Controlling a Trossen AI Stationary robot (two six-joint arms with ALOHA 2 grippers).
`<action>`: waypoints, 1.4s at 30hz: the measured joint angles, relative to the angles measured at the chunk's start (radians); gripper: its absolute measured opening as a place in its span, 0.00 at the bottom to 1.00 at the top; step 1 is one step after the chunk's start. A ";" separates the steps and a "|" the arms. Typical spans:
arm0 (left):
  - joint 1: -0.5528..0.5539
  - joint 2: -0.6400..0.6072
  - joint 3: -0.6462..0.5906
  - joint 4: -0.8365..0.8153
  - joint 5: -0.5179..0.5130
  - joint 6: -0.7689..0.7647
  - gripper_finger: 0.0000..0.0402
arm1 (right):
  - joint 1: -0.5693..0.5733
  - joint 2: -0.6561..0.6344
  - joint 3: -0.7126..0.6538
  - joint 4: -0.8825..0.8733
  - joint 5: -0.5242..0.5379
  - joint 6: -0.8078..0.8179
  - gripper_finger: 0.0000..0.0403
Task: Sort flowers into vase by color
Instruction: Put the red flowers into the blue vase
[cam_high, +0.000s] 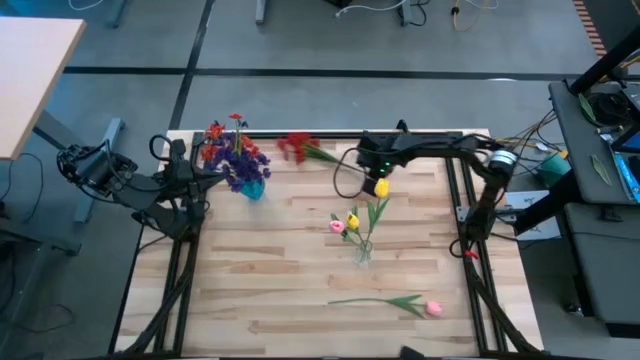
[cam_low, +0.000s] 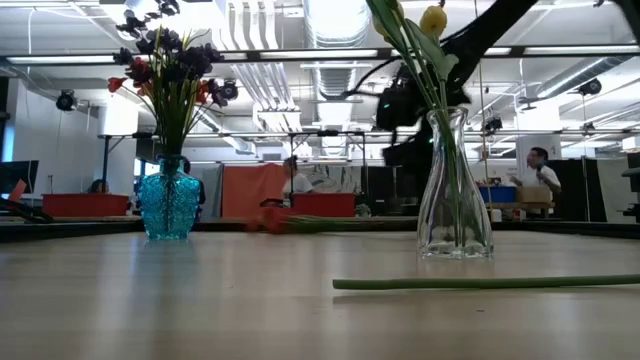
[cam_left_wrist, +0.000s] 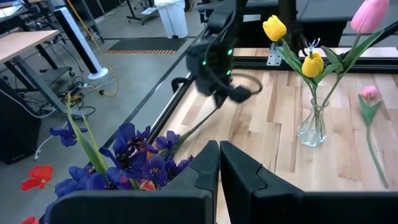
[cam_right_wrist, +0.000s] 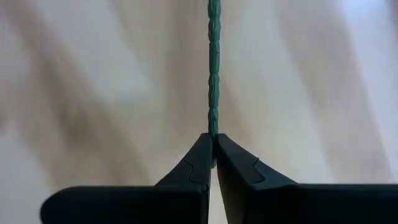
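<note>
Right hand (cam_right_wrist: 213, 146) pinches the red flower (cam_high: 297, 146) by its stem.

dark arms (cam_high: 430, 150), glowing green light

red flower (cam_high: 296, 146): stem pinched in right tool (cam_right_wrist: 213, 144) | pink flower (cam_high: 432, 308): lying flat, table front
</note>
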 joint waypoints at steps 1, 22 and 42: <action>0.000 0.000 0.000 0.000 0.000 0.000 0.00 | 0.000 -0.033 -0.023 -0.032 -0.006 0.020 0.03; 0.000 0.031 0.000 0.002 -0.002 0.000 0.00 | 0.067 -0.649 -0.457 -0.340 -0.217 0.562 0.18; 0.000 0.034 0.000 0.131 -0.056 0.112 0.00 | 0.044 -0.263 -0.420 0.317 0.038 0.450 0.56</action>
